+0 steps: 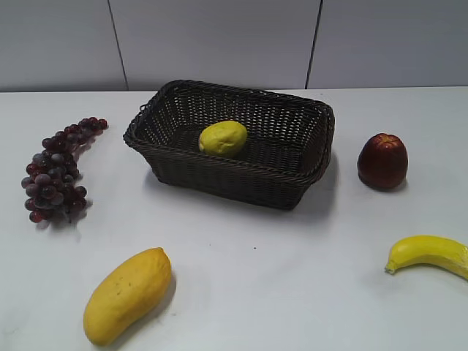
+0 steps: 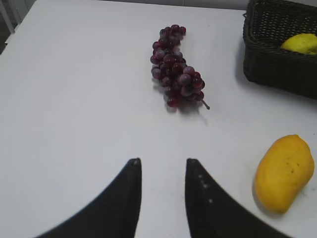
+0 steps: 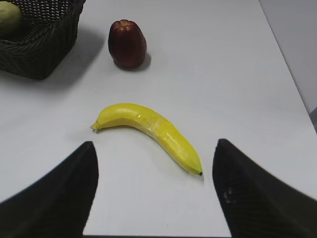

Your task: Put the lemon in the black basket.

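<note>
The lemon [image 1: 223,137] lies inside the black basket [image 1: 297,173] at the back middle of the table. It also shows in the left wrist view [image 2: 300,42] inside the basket [image 2: 272,64], and at the top left of the right wrist view [image 3: 8,17] inside the basket [image 3: 39,52]. My left gripper [image 2: 162,161] is open and empty over bare table, near the grapes. My right gripper [image 3: 156,144] is wide open and empty, just in front of the banana. Neither gripper shows in the exterior view.
A bunch of dark red grapes [image 1: 57,170] lies left of the basket. A mango [image 1: 126,294] lies at the front left. A dark red apple [image 1: 382,161] stands right of the basket. A banana [image 1: 430,254] lies at the front right.
</note>
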Controlling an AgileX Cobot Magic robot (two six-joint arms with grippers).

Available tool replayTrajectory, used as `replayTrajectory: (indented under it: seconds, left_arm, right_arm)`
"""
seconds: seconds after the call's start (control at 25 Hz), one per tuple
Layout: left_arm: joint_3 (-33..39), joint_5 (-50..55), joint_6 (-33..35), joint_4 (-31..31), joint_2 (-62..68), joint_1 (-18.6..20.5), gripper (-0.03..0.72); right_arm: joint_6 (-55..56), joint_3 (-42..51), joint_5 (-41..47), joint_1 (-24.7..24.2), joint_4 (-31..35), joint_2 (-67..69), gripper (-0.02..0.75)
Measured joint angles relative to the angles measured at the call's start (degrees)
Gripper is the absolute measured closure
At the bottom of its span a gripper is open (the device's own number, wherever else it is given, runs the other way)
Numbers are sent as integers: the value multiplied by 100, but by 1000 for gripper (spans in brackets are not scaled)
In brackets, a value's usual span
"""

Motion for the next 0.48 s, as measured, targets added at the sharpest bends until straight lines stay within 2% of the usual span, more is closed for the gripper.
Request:
replayTrajectory:
  seconds: [0.48]
  left_arm:
    - [0,0,0,0,0,0,450]
  right_arm:
    - [0,0,0,-6,0,0,151]
